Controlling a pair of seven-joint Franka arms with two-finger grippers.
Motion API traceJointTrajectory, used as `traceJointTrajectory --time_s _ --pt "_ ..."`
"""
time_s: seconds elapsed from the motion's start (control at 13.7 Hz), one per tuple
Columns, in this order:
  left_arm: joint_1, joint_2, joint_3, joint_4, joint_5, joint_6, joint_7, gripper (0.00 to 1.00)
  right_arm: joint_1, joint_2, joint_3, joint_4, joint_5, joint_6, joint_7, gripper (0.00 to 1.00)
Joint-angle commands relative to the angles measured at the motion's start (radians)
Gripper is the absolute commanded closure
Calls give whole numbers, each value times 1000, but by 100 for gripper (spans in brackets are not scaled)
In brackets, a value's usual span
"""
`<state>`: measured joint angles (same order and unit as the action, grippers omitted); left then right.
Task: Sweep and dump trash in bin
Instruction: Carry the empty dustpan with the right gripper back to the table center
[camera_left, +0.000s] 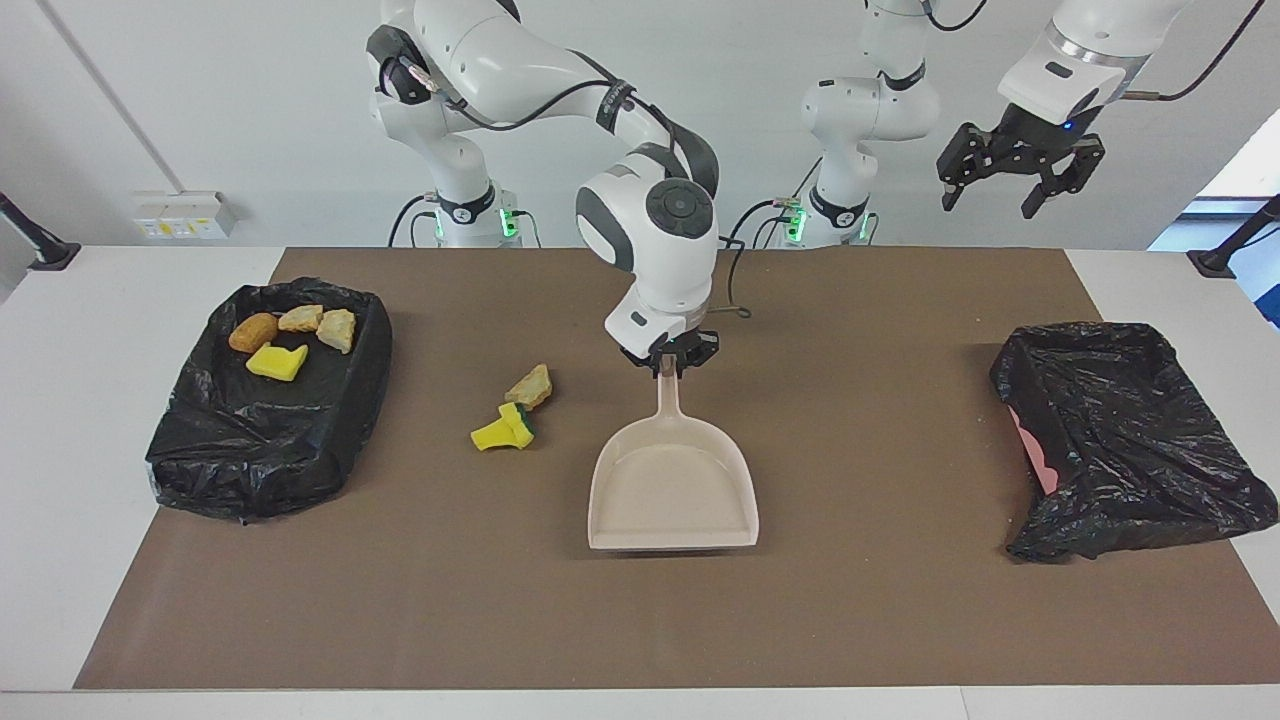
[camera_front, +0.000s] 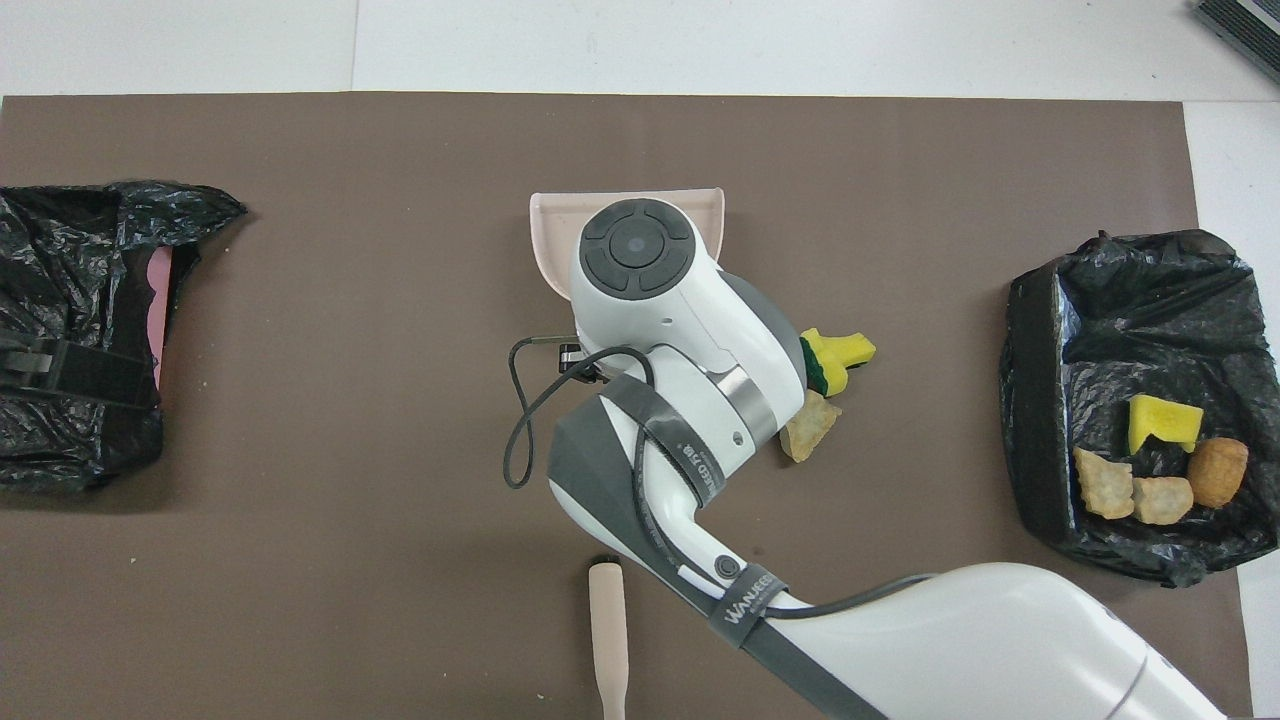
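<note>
Bench, brown mat, scraps loose mid-mat.
Bench (camera_left: 120, 600) carries mat (camera_left: 860, 600). On mat: two bins (camera_left: 260, 440) (camera_left: 1130, 450) at either end, dustpan (camera_left: 672, 495) centre, brush (camera_front: 607, 640), green-backed sponge (camera_left: 500, 430) touching foam chunk (camera_left: 529, 386).

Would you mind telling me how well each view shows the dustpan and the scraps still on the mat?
Facing view: the dustpan is sharp and whole, evenly lit, the right gripper on its handle, and both loose scraps are clear. Overhead view: the right arm hides most of the pan and partly covers the scraps; only its front edge shows.
</note>
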<state>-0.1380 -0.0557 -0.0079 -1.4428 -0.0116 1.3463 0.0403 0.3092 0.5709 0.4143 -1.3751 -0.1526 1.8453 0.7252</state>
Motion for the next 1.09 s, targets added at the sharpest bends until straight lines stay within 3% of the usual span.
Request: traceJointTrajectory --time_s 0.0,0.29,0.8,0.88,0.95,1.02 --pt "3 -9 -3 5 10 -6 3 0 24 35 1 34 -22 51 16 100" --pt "8 -9 -3 2 10 -7 1 0 -10 29 3 -27 4 74 13 100" --pt "1 -10 -3 -2 10 -3 3 0 2 32 3 -38 1 84 14 100" --pt "0 -10 -3 -2 10 -3 3 0 1 34 3 -39 2 88 16 93" --pt "0 -10 -3 -4 10 -4 3 0 -4 35 3 -47 2 92 14 70" --pt "-2 -15 -3 -5 10 -4 1 0 -8 34 3 -67 2 115 14 57"
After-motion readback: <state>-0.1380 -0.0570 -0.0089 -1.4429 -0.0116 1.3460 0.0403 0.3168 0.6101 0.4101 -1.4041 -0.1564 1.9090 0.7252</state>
